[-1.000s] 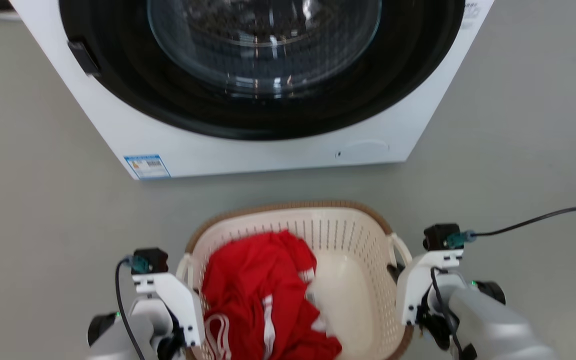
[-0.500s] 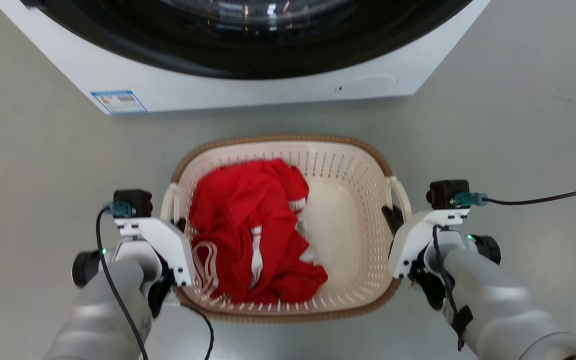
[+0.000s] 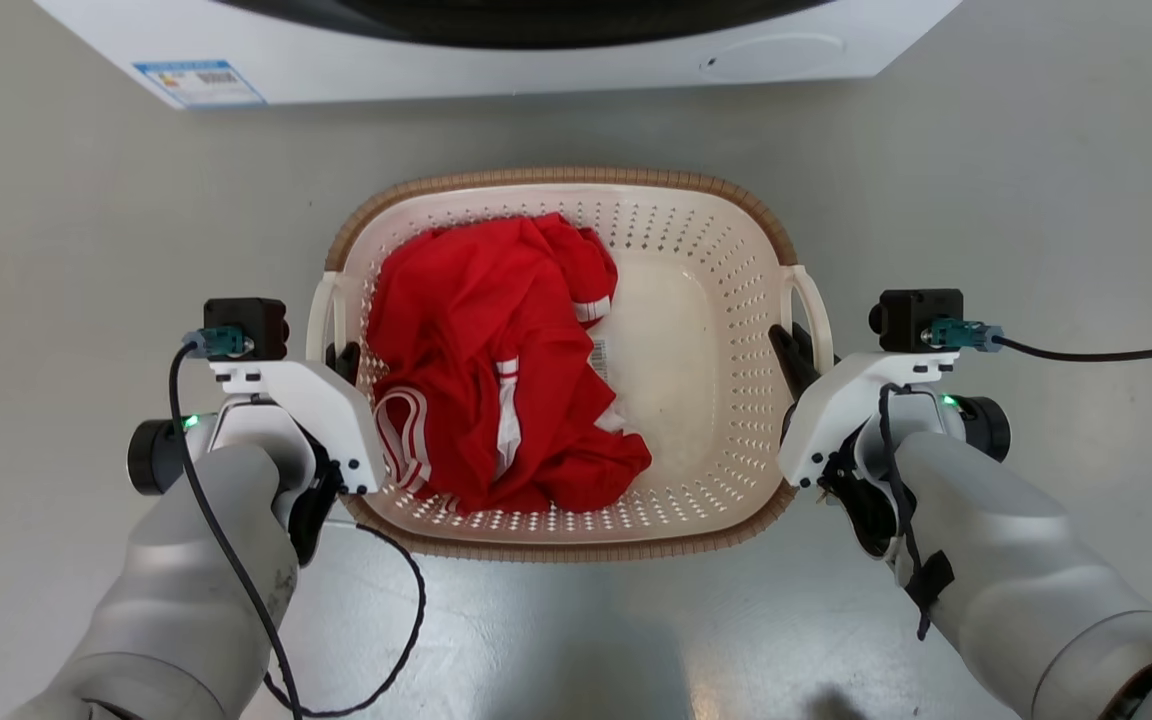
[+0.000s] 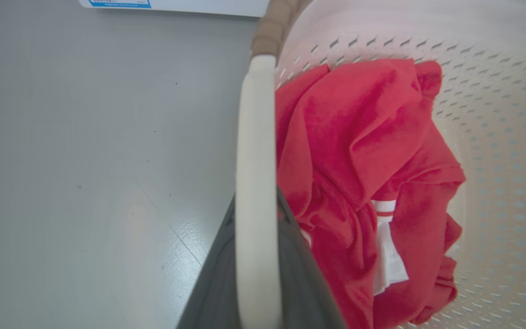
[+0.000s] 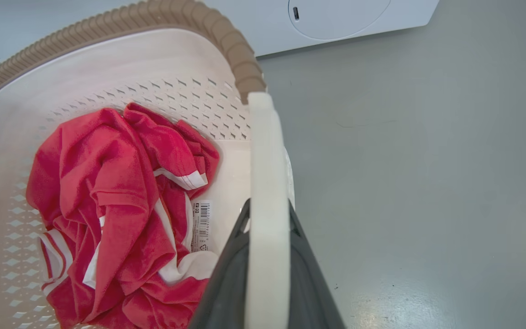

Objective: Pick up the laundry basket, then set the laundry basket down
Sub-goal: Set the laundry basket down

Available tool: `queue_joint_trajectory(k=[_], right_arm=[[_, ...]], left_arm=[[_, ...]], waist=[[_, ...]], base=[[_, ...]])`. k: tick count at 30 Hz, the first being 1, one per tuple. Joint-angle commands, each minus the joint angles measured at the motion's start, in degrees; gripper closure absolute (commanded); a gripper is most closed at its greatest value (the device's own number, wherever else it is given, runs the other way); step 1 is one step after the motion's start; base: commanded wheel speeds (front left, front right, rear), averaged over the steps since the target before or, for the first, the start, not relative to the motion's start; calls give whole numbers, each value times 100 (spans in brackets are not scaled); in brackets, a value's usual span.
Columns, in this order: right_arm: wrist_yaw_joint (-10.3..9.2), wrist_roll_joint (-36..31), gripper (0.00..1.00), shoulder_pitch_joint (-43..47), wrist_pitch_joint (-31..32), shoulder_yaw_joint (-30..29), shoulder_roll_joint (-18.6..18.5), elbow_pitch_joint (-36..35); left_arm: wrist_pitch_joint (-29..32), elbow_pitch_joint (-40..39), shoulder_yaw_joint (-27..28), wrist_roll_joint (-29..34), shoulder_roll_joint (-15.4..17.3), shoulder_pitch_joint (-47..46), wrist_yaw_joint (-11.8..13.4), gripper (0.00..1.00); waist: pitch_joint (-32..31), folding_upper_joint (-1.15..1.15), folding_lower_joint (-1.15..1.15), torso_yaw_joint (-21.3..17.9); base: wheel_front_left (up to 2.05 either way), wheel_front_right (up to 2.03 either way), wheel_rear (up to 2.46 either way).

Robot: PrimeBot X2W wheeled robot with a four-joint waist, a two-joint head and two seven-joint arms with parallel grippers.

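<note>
The laundry basket [image 3: 556, 180], cream with a brown woven-look rim, sits mid-frame in the head view with a red garment [image 3: 496, 370] inside. My left gripper [image 3: 341, 362] is shut on the left white handle [image 4: 256, 151], dark fingers [image 4: 213, 283] pinching it from both sides. My right gripper [image 3: 796, 350] is shut on the right handle [image 5: 267, 173] in the same way. Whether the basket touches the floor I cannot tell.
The white washer's lower front [image 3: 496, 55] stands just beyond the basket, with a blue label [image 3: 198, 82] at its left corner. Grey floor [image 3: 1036, 200] surrounds the basket. A black cable [image 3: 406, 620] loops below my left arm; another [image 3: 1086, 352] runs right.
The head camera has tilted down: the washer slid up toward the top edge and the whole basket came into the picture. Both grippers stay shut on the handles.
</note>
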Motion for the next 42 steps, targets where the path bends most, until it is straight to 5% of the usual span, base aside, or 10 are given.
queue_joint_trajectory(k=[1,19,42], right_arm=[[90,48,100,104,-110,80,83,-114],[90,60,100,-454,-366,3,22,-199],[90,-697,100,-537,-373,-1079,73,-371]], left_arm=[[-110,-46,115,54,123,-177,21,100],[-390,-43,120,192,151,-834,90,100],[-430,-59,195,458,158,-1171,97,100]], waist=[[137,0,0,46],[1028,0,0,124],[1447,0,0,144]], base=[[0,0,0],[0,0,0],[0,0,0]])
